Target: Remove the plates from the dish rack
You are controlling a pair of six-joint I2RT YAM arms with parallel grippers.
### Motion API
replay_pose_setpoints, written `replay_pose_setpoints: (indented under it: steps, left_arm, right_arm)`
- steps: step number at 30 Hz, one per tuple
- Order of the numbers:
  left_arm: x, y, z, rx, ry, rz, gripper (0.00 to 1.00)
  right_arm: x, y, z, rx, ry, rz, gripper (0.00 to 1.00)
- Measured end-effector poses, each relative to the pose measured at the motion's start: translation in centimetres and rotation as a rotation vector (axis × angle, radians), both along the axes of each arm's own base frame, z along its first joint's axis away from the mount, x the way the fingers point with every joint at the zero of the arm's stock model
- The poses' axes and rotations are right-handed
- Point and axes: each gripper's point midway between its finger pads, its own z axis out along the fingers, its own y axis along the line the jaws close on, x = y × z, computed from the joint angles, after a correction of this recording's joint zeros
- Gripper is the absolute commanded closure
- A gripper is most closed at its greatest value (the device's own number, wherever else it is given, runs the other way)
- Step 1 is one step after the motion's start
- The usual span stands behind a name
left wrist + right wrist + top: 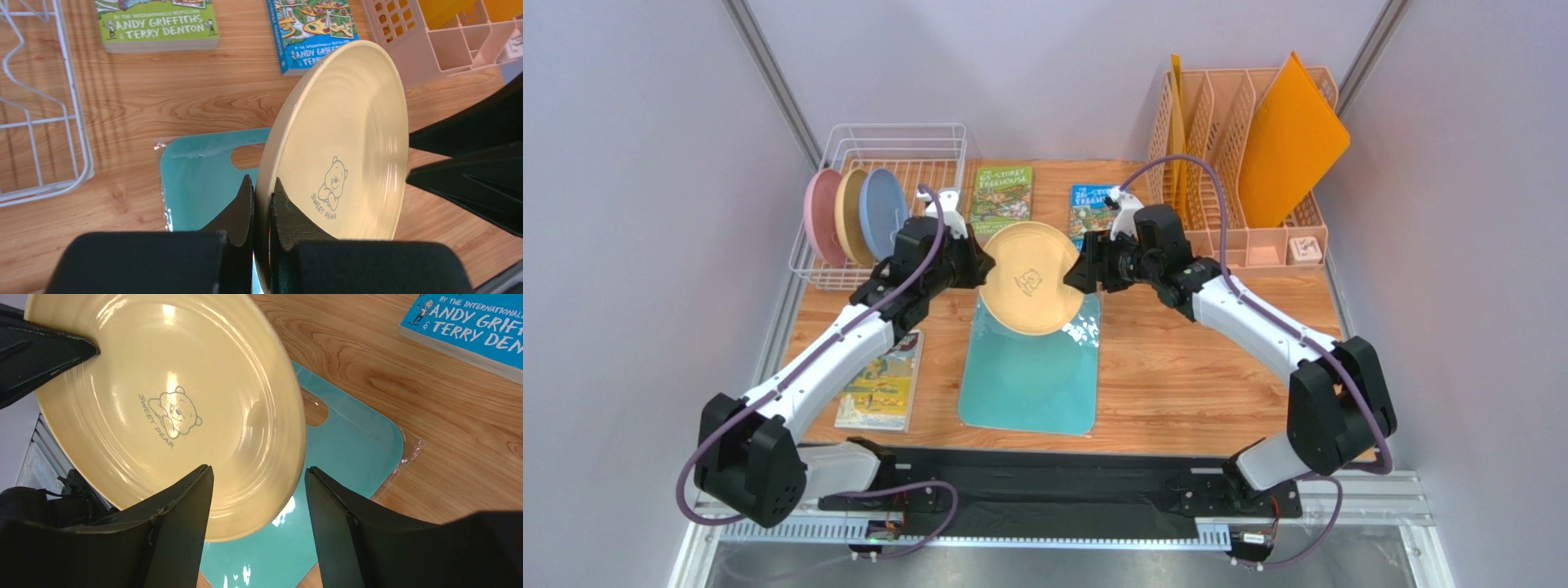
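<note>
A tan-yellow plate (1028, 278), marked with a small bear at its centre, is held tilted above the far end of a teal mat (1032, 380) that lies flat on the wooden worktop (1210, 380). The left hand (261, 184) is clamped on the plate's rim, one finger pressed to each face. The right hand (258, 471) is spread apart, with the opposite rim of the plate lying between its fingers; whether they touch the plate cannot be told. The white wire dish rack (891, 141) is seen at the far left of the worktop. Three plates are stood on edge in it, side by side: a pink plate (821, 218) on the left, a second tan-yellow plate (849, 214) in the middle and a blue plate (882, 208) on the right. A green book (1000, 199) and a blue book (1090, 208) are laid flat beyond the held plate.
</note>
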Motion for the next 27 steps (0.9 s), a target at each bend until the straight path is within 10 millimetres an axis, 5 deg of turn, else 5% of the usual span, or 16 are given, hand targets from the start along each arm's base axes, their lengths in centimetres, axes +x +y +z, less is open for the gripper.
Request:
replay_pose_setpoints:
  steps: [5, 8, 9, 11, 16, 17, 19, 20, 21, 27]
  left_arm:
    - [-0.4, -0.9, 0.0, -0.026, -0.003, -0.027, 1.00]
    - [-0.6, -1.1, 0.0, -0.041, -0.010, -0.037, 1.00]
    - [-0.7, -1.1, 0.0, -0.041, -0.011, -0.037, 1.00]
    - [-0.7, -0.9, 0.2, -0.042, -0.020, -0.034, 1.00]
    - [-1.0, -0.7, 0.2, -0.044, -0.027, -0.032, 0.98]
    - [-1.0, -0.7, 0.2, -0.044, -0.029, -0.033, 0.66]
    - [-1.2, -0.9, 0.1, -0.048, -0.026, -0.042, 0.34]
    - [-1.3, -1.1, 0.1, -0.052, -0.026, -0.048, 0.08]
    - [-1.2, -1.2, 0.3, -0.061, -0.030, -0.047, 0.01]
    - [-1.6, 0.0, 1.1, -0.029, -0.103, -0.020, 0.01]
  right_arm:
    - [0.3, 0.1, -0.4, 0.000, 0.007, -0.005, 0.41]
    - [0.3, 0.1, -0.4, 0.003, 0.003, -0.005, 0.58]
    - [0.3, 0.1, -0.5, 0.001, 0.001, -0.007, 0.82]
    - [0.6, -0.2, -0.9, -0.008, -0.006, -0.018, 1.00]
    - [0.8, -0.9, -1.3, 0.004, 0.015, -0.048, 1.00]
    - [0.7, -0.9, -1.4, 0.006, 0.016, -0.047, 1.00]
    - [0.5, -1.3, -1.6, 0.010, 0.016, -0.052, 1.00]
    - [0.4, -1.7, -1.6, 0.009, 0.013, -0.058, 1.00]
    - [0.1, -2.2, -1.8, 0.001, 0.016, -0.067, 1.00]
    - [-0.9, -9.6, -2.4, -0.085, 0.043, -0.251, 1.00]
